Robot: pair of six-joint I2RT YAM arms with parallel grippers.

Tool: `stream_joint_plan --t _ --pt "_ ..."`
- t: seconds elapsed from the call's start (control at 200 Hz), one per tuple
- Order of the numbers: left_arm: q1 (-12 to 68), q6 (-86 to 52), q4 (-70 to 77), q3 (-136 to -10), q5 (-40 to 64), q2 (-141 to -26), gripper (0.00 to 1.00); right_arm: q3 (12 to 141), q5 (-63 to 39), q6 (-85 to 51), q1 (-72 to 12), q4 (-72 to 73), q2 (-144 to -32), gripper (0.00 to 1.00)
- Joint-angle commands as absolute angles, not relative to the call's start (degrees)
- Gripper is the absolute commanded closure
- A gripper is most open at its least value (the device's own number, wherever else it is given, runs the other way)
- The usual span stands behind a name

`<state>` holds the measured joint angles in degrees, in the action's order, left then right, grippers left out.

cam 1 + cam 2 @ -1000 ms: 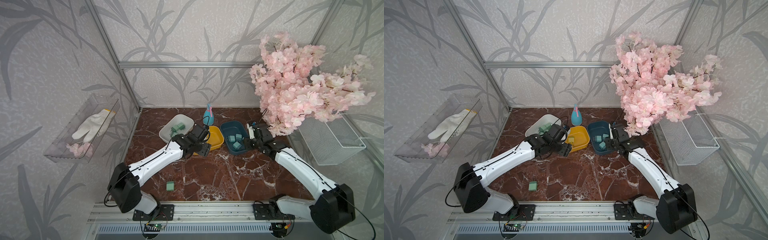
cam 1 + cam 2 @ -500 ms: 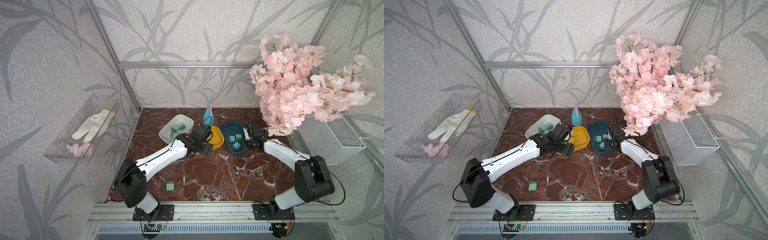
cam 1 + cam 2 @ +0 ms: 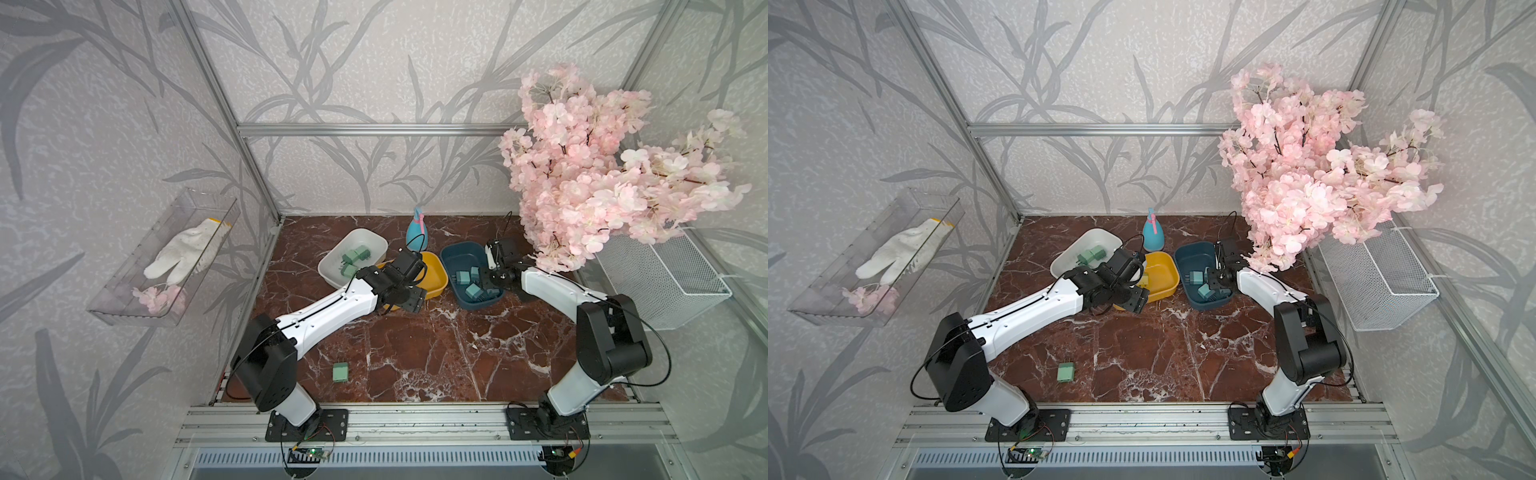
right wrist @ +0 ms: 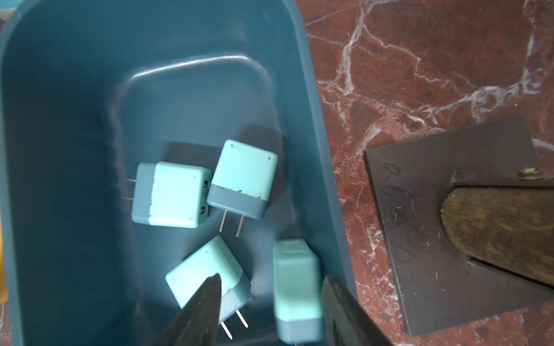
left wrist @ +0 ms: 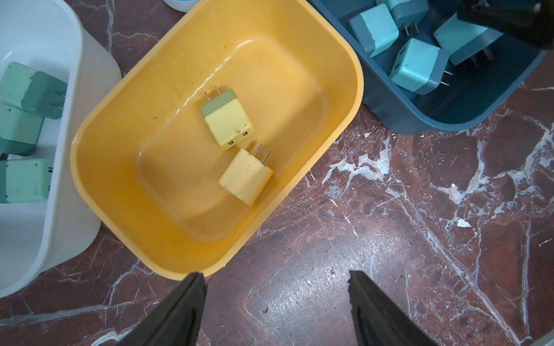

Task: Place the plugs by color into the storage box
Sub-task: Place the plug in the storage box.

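The storage box is three tubs side by side: white (image 3: pixel 332 272), yellow (image 3: pixel 436 270) and blue (image 3: pixel 453 257). My right gripper (image 4: pixel 272 278) hangs open over the blue tub (image 4: pixel 60 149). A blurred teal plug (image 4: pixel 296 284) sits loose between its jaws, with a gap to one finger. Three more teal plugs (image 4: pixel 171 194) lie below. My left gripper (image 5: pixel 275 274) is open and empty over the floor at the yellow tub's (image 5: pixel 99 179) front rim. Two yellow plugs (image 5: pixel 227 119) lie in that tub. Green plugs (image 3: pixel 353 259) are in the white tub. One green plug (image 3: pixel 340 372) lies on the floor at the front left.
A light-blue spray bottle (image 3: pixel 417 230) stands behind the tubs. The pink flower tree (image 3: pixel 602 174) overhangs the right arm, and its dark base plate (image 4: pixel 419 224) lies beside the blue tub. A white wire basket (image 3: pixel 656 282) hangs on the right wall. On the left wall is a clear shelf (image 3: pixel 166 257).
My right gripper has gone from shut to open over the blue tub, and the teal plug has come loose. The right arm's elbow has risen. The left arm has barely moved.
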<state>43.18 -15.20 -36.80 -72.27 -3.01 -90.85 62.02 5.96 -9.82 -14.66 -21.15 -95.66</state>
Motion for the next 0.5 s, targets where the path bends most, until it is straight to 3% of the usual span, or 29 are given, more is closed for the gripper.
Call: stream_joint_plan --t 0.0,0.495 --pt "43.3 -15.5 -37.6 -72.7 -4.0 -91.5 0.22 62.7 5.7 -10.4 -14.6 -22.1 -94.7 0.40" --pt "43.3 -16.7 -38.3 -72.6 -5.3 -93.0 0.22 59.5 -1.5 -11.2 -14.6 -21.4 -88.2 0.40"
